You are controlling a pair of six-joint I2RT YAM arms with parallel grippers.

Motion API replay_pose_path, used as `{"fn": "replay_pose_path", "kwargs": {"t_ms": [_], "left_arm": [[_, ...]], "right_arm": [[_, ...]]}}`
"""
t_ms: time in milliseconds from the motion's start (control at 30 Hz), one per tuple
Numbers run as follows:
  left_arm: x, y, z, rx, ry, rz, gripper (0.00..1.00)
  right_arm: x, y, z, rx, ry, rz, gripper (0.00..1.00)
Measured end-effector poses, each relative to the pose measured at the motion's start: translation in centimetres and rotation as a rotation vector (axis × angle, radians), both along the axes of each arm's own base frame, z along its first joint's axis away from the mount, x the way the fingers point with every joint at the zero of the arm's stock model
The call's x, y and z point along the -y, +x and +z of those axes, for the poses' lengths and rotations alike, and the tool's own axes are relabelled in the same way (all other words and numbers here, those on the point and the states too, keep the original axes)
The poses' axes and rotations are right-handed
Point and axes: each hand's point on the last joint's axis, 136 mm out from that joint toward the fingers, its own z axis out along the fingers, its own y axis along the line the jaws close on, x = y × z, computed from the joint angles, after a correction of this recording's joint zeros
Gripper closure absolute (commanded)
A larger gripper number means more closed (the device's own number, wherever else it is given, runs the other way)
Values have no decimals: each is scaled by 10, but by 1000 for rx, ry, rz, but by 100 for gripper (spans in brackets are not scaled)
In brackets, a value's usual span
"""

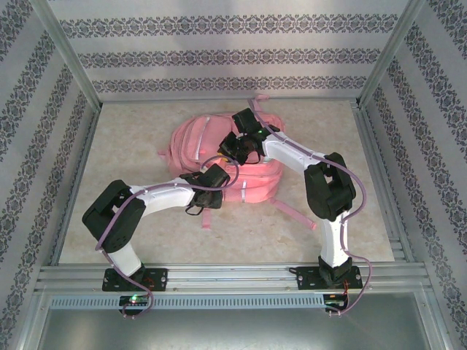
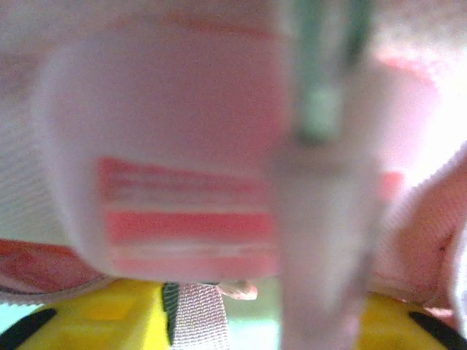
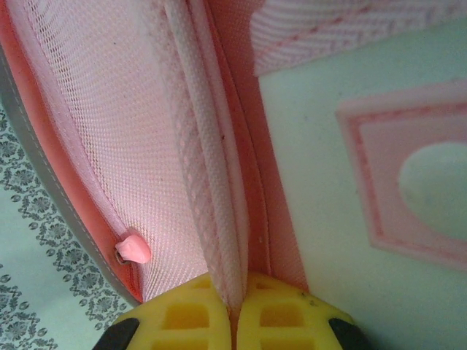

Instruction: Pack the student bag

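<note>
The student bag point(image 1: 193, 142), a large pink backpack, lies flat in the middle of the table. My right gripper point(image 1: 235, 146) reaches over its top. In the right wrist view it point(image 3: 233, 292) is shut on a pink piped fabric edge point(image 3: 211, 197) of the bag, with a pink zipper pull point(image 3: 133, 250) just to the left. My left gripper point(image 1: 208, 182) sits at the bag's near side. In the left wrist view its yellow fingers point(image 2: 95, 321) stand apart, the gripper point(image 2: 266, 306) open, with a webbing strap point(image 2: 197, 317) lying loose between them and blurred pink fabric point(image 2: 168, 146) pressed close above.
A long pink strap point(image 1: 295, 211) trails from the bag toward the right arm's base, and a strap loop point(image 3: 408, 182) lies on the table. Patterned walls and metal posts enclose the table point(image 1: 131, 168). Aluminium rails point(image 1: 233, 277) run along the near edge.
</note>
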Motion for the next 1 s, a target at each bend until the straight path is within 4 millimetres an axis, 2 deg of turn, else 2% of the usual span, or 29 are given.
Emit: {"fn": "replay_pose_path", "kwargs": {"t_ms": [67, 200, 300, 633, 1000], "left_arm": [[0, 0, -2, 0, 0, 1, 55], [-2, 1, -8, -1, 21, 7, 75], [-5, 4, -9, 9, 40, 10, 83], [-7, 4, -7, 16, 45, 9, 89], [-16, -4, 3, 23, 4, 5, 89]], "right_arm": [[0, 0, 0, -1, 1, -1, 100], [0, 0, 0, -1, 1, -1, 100], [0, 0, -1, 2, 3, -1, 100], [1, 0, -1, 10, 1, 5, 100], [6, -5, 5, 58, -60, 98, 100]]}}
